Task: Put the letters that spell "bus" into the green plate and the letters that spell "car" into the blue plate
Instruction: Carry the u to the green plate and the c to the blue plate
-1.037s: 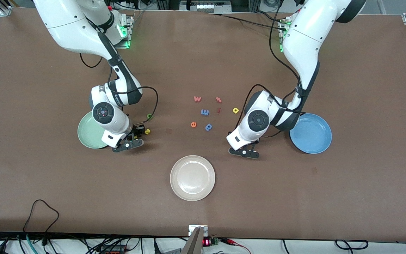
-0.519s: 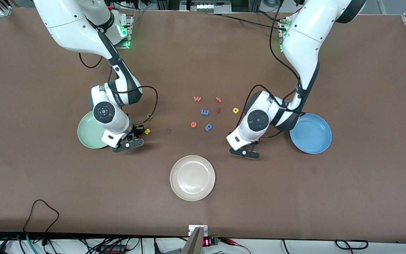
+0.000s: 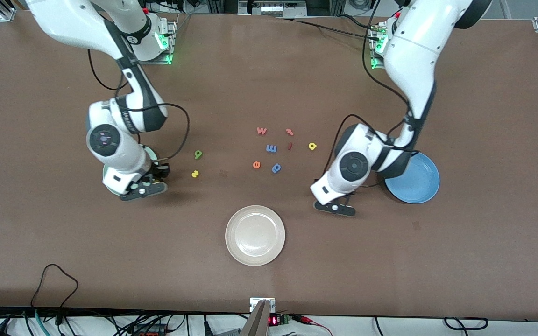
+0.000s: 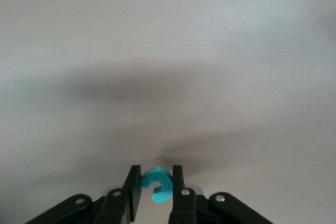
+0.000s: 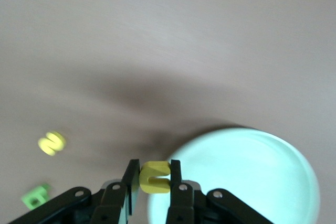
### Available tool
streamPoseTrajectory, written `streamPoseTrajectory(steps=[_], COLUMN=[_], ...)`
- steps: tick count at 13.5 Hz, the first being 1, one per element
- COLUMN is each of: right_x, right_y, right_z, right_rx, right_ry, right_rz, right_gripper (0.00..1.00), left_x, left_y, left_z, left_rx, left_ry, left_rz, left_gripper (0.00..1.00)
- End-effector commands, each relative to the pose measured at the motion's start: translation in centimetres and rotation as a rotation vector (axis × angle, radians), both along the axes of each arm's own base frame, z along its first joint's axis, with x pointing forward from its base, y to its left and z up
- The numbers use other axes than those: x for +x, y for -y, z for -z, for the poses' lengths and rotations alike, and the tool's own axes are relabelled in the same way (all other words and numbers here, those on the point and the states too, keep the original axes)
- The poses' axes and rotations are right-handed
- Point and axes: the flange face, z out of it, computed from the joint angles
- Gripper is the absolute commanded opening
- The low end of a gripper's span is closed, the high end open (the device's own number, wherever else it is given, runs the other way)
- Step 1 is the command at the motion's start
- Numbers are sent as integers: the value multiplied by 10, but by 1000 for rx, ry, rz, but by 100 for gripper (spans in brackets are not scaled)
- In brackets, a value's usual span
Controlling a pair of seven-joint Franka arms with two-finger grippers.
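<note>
The right gripper is hanging over the rim of the green plate, at the edge toward the middle of the table; its two fingers are squeezing a yellow u flat between them, and the letter is sitting clear of the surface; the plate under it is looking bare in the wrist view. The left gripper is up over the brown table, just beside the blue plate on the side toward the table's middle; its fingers are pinching a teal c, the open mouth of the letter turned down toward the wrist.

Out on the table the green b and the yellow s are lying close together, the s nearer the front camera, both just beside the green plate toward the centre; the yellow a is lying alone, toward the left arm's end of the letter cluster; the cluster itself is holding an orange e, a blue p and a blue m; a white plate is sitting nearer the front camera than all of them; the teal r I cannot make out.
</note>
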Motion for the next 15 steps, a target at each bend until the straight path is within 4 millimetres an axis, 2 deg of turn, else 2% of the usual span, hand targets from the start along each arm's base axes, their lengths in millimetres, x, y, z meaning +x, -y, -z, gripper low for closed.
streamPoseTrajectory(steps=[1, 2, 3, 4, 5, 6, 7, 8, 9, 10, 11, 12, 13, 14, 15], right_x=[-14, -15, -18, -18, -20, -20, -19, -19, -21, -25, -27, -31, -34, -36, -35], right_y=[51, 66, 76, 85, 87, 85, 81, 70, 28, 3, -21, -40, -59, -78, -93], right_z=[15, 20, 28, 31, 34, 33, 30, 27, 23, 22, 22, 24, 29, 32, 33], right_rx=[-12, -18, -30, -33, -33, -34, -33, -29, -8, -9, -6, -3, -2, -1, 2], right_ry=[-55, -65, -76, -74, -76, -76, -69, -62, -42, -26, -9, 1, 7, 12, 21], right_rz=[3, 19, 22, 30, 31, 28, 26, 22, 23, 60, 75, 92, 101, 109, 131], right_gripper=[13, 21, 35, 64, 70, 70, 70, 70, 69, 66, 59, 55, 50, 50, 48], left_x=[10, 11, 10, 6, 1, -6, -14, -21, -34, -37, -35, -32, -31, -30, -31], left_y=[-96, -135, -168, -195, -210, -218, -236, -246, -248, -251, -252, -250, -242, -223, -204], left_z=[-67, -69, -61, -51, -39, -27, -13, 4, 29, 33, 29, 14, 1, -11, -14], left_rx=[35, 33, 25, 18, 19, 18, 13, 6, -1, -3, -3, -4, -4, -15, -29], left_ry=[-97, -137, -165, -189, -211, -220, -210, -186, -136, -131, -130, -114, -108, -104, -103], left_rz=[-5, -12, -9, -18, -36, -46, -70, -85, -91, -101, -106, -99, -82, -50, -23], left_gripper=[10, 10, 10, 10, 10, 10, 10, 10, 17, 30, 62, 77, 80, 83, 85])
